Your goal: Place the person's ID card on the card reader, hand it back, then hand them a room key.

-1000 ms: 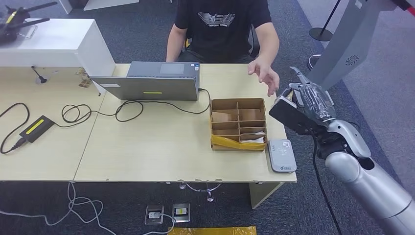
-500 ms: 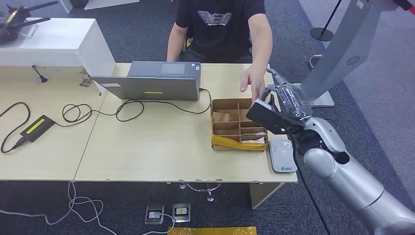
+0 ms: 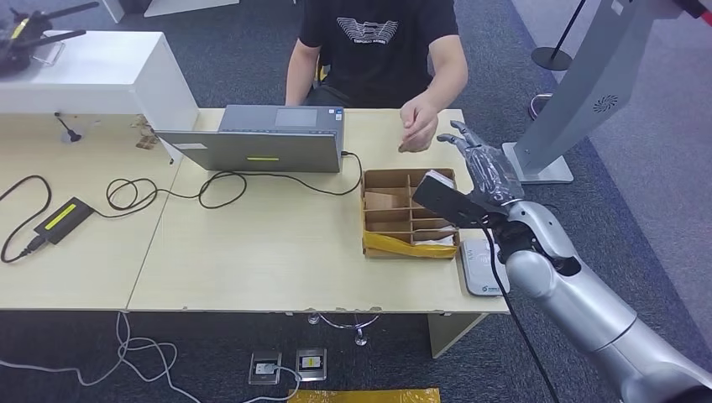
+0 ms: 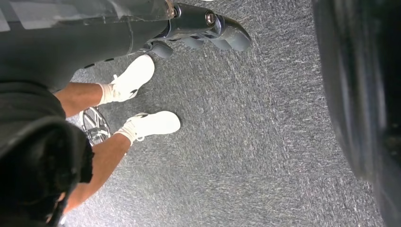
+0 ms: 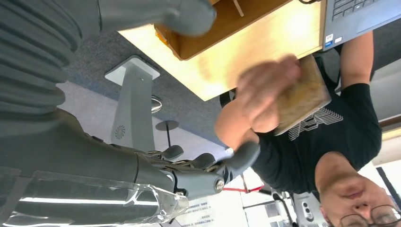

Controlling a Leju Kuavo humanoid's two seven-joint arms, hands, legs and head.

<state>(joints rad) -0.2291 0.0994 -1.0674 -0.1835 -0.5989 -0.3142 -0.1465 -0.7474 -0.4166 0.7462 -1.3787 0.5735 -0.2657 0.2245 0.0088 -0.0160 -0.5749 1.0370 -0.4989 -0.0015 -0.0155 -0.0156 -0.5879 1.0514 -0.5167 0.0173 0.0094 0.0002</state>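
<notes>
A person in a black T-shirt sits behind the table; their hand (image 3: 417, 130) holds a brownish card (image 5: 302, 97) above the table's far edge. My right hand (image 3: 479, 162) hovers just right of that hand, over the far right corner of the cardboard box (image 3: 409, 214). Its fingers (image 5: 236, 158) are spread and hold nothing, a short gap from the card. The grey-white card reader (image 3: 480, 267) lies at the table's front right corner, partly behind my right forearm. My left hand (image 4: 203, 23) hangs over the carpet, fingers loose and holding nothing.
A laptop (image 3: 260, 138) stands open at the back, with cables (image 3: 168, 191) and a black adapter (image 3: 60, 220) to its left. A grey stand (image 3: 571, 92) rises right of the table. The box has several compartments. The person's feet (image 4: 142, 99) are on the carpet under the table.
My right hand has swung left from beside the table to over the box's far right corner. The person's hand has moved left and drawn up close in front of it.
</notes>
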